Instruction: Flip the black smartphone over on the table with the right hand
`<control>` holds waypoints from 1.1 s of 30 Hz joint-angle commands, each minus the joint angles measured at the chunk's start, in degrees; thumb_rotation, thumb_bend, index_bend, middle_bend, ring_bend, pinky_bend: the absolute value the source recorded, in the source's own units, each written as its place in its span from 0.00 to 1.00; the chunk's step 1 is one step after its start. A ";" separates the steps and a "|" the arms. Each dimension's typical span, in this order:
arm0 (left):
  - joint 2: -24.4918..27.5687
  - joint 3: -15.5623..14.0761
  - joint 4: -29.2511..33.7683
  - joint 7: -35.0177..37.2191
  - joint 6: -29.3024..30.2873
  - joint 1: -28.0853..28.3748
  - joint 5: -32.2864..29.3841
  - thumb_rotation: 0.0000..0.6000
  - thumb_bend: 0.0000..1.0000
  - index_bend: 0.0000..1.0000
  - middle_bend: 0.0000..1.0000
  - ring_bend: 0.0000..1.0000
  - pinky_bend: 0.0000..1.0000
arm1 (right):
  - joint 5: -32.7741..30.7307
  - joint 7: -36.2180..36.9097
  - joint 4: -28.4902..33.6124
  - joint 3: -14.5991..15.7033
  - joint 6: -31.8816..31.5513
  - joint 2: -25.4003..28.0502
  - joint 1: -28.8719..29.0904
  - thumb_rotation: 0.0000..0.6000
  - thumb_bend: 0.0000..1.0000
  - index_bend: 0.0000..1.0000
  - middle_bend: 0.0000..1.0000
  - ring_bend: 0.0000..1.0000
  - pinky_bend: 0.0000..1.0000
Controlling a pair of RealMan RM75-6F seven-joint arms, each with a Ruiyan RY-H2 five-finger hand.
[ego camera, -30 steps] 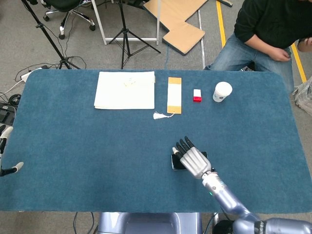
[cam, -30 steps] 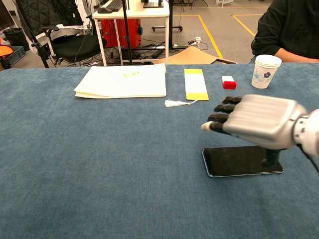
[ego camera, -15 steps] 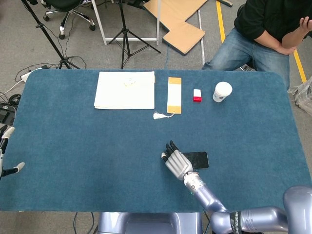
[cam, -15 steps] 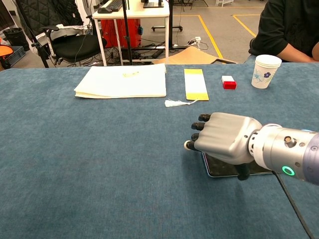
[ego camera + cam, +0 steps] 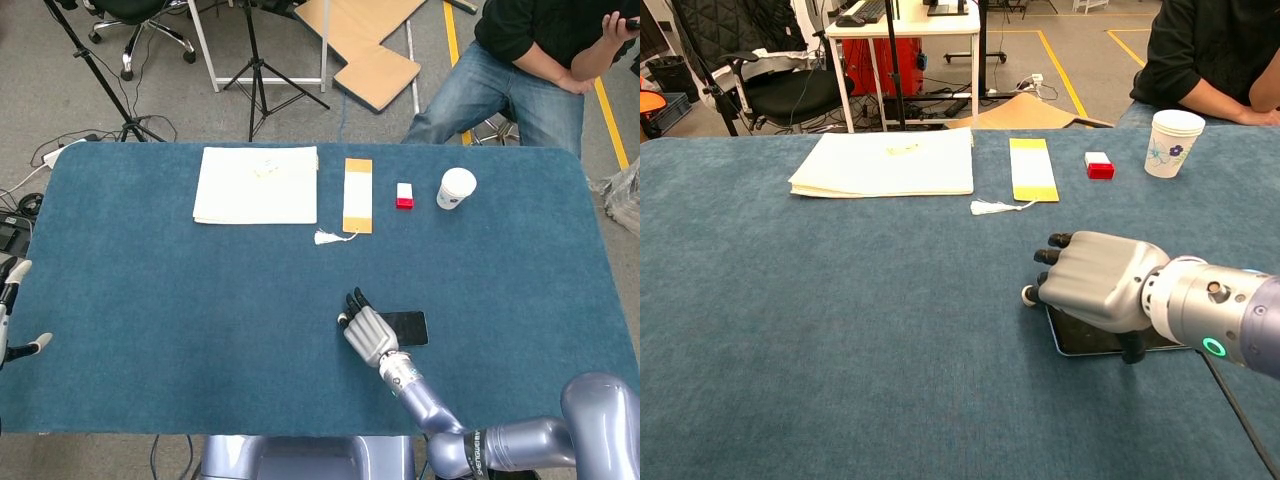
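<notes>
The black smartphone (image 5: 408, 326) lies flat on the blue table cloth (image 5: 180, 320), near the front edge and right of centre, long side running left to right. My right hand (image 5: 368, 330) covers its left end. In the chest view the right hand (image 5: 1095, 283) has its back up, its fingers (image 5: 1052, 256) curl down past the smartphone's (image 5: 1090, 335) left edge, and the thumb (image 5: 1131, 348) stands at the near edge. Whether the fingers grip the edge is hidden. My left hand (image 5: 14, 275) shows only partly at the far left, fingers apart, holding nothing.
Along the far side lie a stack of white paper (image 5: 257, 185), a yellow strip (image 5: 357, 195) with a white tassel (image 5: 325, 237), a small red and white box (image 5: 404, 195) and a paper cup (image 5: 456, 187). A seated person (image 5: 520, 60) is behind the table's far right corner.
My right hand dropped from hovering flat over the smartphone to its left end, and its fingers curled down over the left edge. The smartphone has stayed flat.
</notes>
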State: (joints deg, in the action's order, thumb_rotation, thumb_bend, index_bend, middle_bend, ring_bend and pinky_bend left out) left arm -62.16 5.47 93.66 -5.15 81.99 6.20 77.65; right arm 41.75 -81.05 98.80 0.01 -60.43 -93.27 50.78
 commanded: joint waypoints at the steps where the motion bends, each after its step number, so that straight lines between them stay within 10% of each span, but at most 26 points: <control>1: -0.05 -0.01 0.03 -0.14 -0.03 0.03 -0.05 1.00 0.00 0.00 0.00 0.00 0.00 | -0.04 1.68 -1.02 0.33 -0.32 -0.33 0.23 1.00 0.00 0.21 0.25 0.00 0.00; 13: -0.24 -0.10 -0.02 -0.55 -0.50 0.28 -0.28 1.00 0.00 0.00 0.00 0.00 0.00 | -1.26 8.61 -3.55 0.20 0.16 -1.20 -0.11 1.00 0.01 0.31 0.38 0.06 0.00; 33: -0.40 -0.24 -0.02 -0.99 -0.55 0.39 -0.35 1.00 0.00 0.00 0.00 0.00 0.00 | 23.64 37.84 -9.18 0.68 -2.90 0.36 -6.17 1.00 0.19 0.45 0.52 0.26 0.09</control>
State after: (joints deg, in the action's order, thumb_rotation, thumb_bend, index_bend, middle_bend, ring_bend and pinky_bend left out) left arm -62.56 5.23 93.64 -6.14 81.45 6.59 77.30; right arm 61.09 -48.15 90.55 1.02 -61.56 -93.85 46.35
